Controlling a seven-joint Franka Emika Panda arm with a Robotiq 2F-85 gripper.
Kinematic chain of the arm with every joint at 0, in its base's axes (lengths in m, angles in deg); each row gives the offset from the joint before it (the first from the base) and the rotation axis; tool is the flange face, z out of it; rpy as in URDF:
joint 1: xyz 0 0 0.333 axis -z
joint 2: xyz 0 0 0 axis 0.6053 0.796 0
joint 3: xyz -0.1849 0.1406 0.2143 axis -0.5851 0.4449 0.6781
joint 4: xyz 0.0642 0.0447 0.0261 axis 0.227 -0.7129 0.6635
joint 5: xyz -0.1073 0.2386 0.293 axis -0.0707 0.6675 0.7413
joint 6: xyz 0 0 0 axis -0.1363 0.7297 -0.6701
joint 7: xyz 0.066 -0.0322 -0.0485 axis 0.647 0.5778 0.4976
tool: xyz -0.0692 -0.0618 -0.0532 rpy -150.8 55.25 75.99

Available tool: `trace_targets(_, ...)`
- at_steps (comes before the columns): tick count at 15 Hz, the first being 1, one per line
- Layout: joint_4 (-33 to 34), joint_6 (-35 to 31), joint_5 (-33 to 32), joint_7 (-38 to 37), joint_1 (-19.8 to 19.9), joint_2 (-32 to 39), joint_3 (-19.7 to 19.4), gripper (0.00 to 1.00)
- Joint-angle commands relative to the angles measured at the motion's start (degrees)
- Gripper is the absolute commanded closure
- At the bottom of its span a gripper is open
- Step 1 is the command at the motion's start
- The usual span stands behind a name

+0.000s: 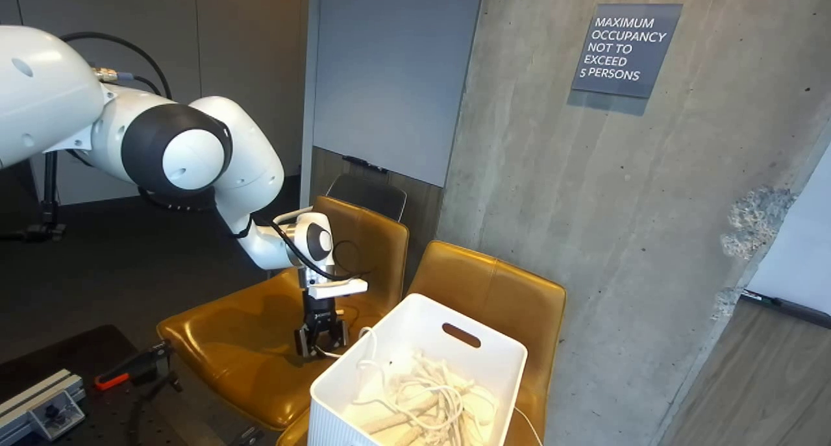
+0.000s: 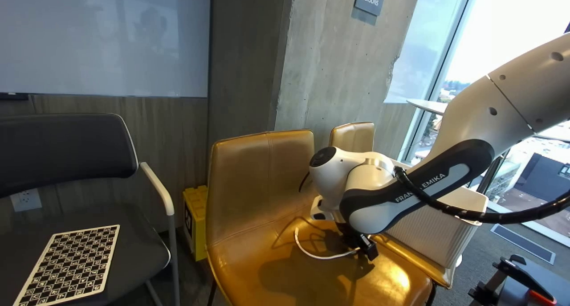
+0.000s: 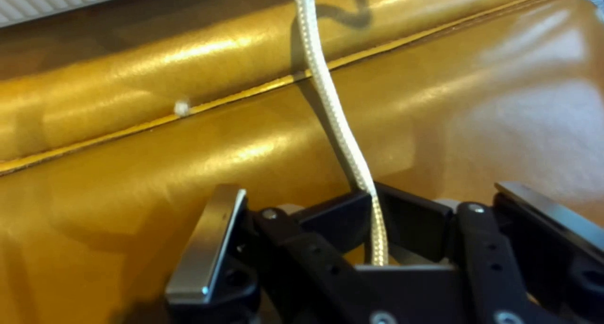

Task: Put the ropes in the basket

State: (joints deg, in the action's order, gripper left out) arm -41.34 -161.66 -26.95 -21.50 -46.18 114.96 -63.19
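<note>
In the wrist view, the end effector (image 3: 374, 197) is narrow and holds one white rope (image 3: 330, 97). It hangs low over the seat of the left chair (image 1: 243, 332). In an exterior view, the tangled ropes (image 1: 435, 394) lie inside the white basket (image 1: 425, 326), which stands on the right chair (image 1: 490, 274). One loop of rope (image 1: 367, 329) goes over the basket's left rim.
</note>
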Motion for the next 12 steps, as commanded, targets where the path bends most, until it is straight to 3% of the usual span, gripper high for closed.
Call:
trace_targets(1, -3.1, -0.7, -0.1, -1.2, -0.2, -3.4, -0.6, 1.0)
trace_targets(6, -14.2, -0.7, -0.2, -4.2, 0.3, -16.4, -0.4, 1.0)
trace_targets(12, -18.4, 1.3, 1.5, -7.2, 4.2, -30.4, -0.6, 1.0)
